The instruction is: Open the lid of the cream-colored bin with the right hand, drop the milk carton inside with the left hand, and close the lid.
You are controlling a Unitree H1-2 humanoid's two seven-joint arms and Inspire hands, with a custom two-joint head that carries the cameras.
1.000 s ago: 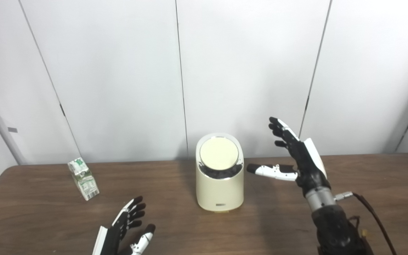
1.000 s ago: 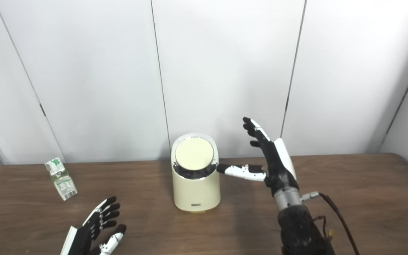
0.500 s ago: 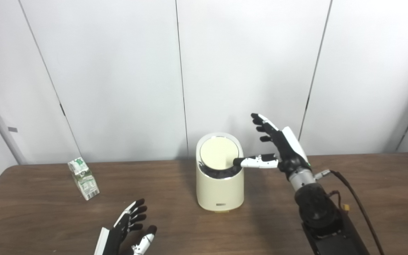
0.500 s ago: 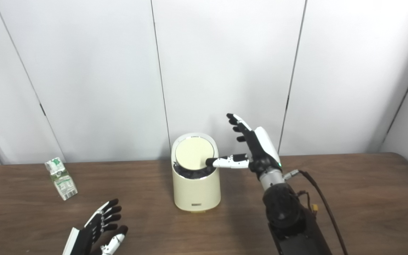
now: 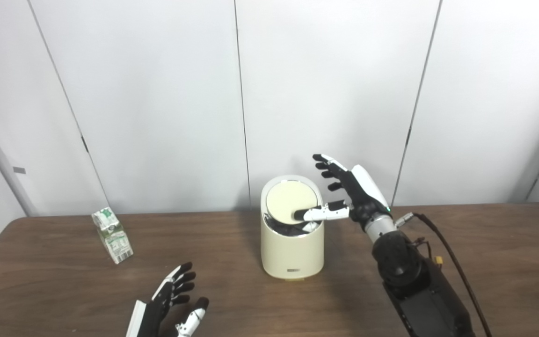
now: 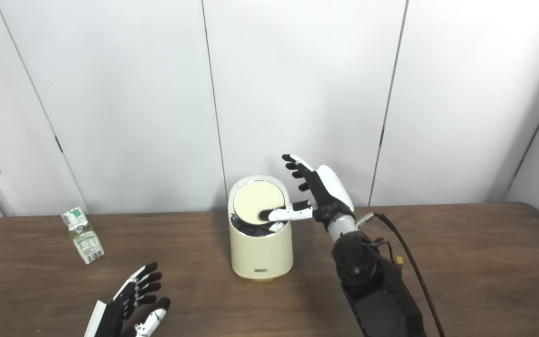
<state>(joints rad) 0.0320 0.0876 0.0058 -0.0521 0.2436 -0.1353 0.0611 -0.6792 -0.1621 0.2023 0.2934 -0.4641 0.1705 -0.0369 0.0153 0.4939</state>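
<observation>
The cream-colored bin [image 5: 291, 250] stands at the middle of the brown table, its round lid [image 5: 286, 204] lying down in the chrome rim. My right hand [image 5: 351, 192] is open just right of the bin's top. Its thumb reaches left over the lid's near right edge, and its fingers point up and back. The green-and-white milk carton [image 5: 112, 235] stands tilted at the far left of the table. My left hand [image 5: 171, 306] is open and empty, low at the front left, well apart from the carton.
The brown table [image 5: 484, 262] runs across the whole width, with a white panelled wall [image 5: 157, 93] close behind it. A dark cable [image 5: 456, 267] trails from my right wrist over the table's right part.
My right hand has moved left and back, from beside the bin to its top, so that its thumb now lies over the lid. The left hand and the carton have stayed put.
</observation>
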